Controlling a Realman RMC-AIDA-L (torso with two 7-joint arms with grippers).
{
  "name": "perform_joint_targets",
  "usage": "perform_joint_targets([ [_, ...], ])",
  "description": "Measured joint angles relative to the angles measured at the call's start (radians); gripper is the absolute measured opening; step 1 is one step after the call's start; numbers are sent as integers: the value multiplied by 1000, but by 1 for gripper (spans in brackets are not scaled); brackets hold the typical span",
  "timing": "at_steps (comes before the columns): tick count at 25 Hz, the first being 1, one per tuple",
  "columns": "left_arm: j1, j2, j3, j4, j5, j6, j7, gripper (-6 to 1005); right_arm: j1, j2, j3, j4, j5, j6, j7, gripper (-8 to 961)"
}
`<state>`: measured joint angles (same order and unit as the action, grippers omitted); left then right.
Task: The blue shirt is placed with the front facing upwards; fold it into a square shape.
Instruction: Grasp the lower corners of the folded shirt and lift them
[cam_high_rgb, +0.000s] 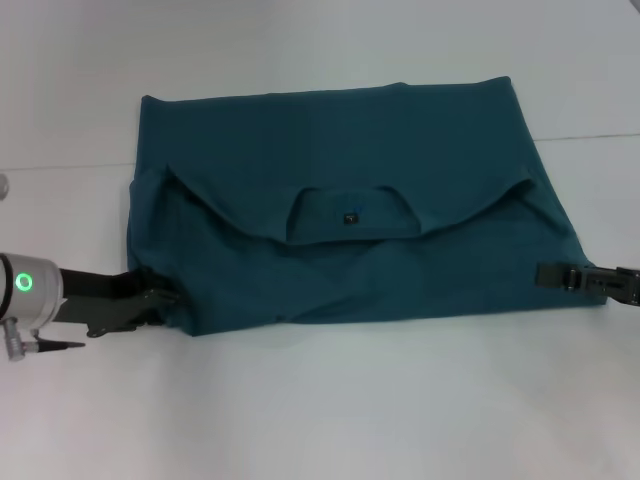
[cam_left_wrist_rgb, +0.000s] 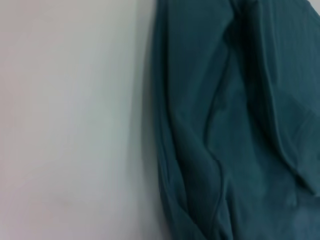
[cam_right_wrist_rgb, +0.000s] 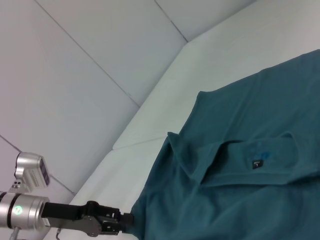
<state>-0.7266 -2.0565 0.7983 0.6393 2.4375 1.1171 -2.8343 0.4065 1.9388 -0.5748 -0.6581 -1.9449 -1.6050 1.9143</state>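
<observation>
Both pincers pinch the blue shirt at its near corners: left pincer (cam_high_rgb: 165, 298) closed on the left corner, right pincer (cam_high_rgb: 562, 275) closed on the right edge. It lies folded across the white counter (cam_high_rgb: 320, 410), neck label (cam_high_rgb: 351, 215) facing up, lettering visible.

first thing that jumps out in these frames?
The blue shirt, folded into a wide band across the middle of the white table, with the neck and its small dark label facing up at centre. Then the two grippers at its near corners: the left gripper at the robot's left corner, the right gripper at the right edge, each touching the cloth.
</observation>
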Motion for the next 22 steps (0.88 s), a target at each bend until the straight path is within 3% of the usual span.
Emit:
perform_joint_targets([
  [12,-5,5,-6,-7,-1,0,-5,252,0,0,4,0,-1,1,0,722],
  [16,-1,6,-24,-11,-19,-1,3,38,0,0,4,0,-1,1,-1,720],
  [17,-1,6,-24,-11,-19,-1,3,36,0,0,4,0,-1,1,-4,720],
  [22,31,22,-182,-30,-149,83,124,26,-7,0,3,0,-2,2,-12,718],
])
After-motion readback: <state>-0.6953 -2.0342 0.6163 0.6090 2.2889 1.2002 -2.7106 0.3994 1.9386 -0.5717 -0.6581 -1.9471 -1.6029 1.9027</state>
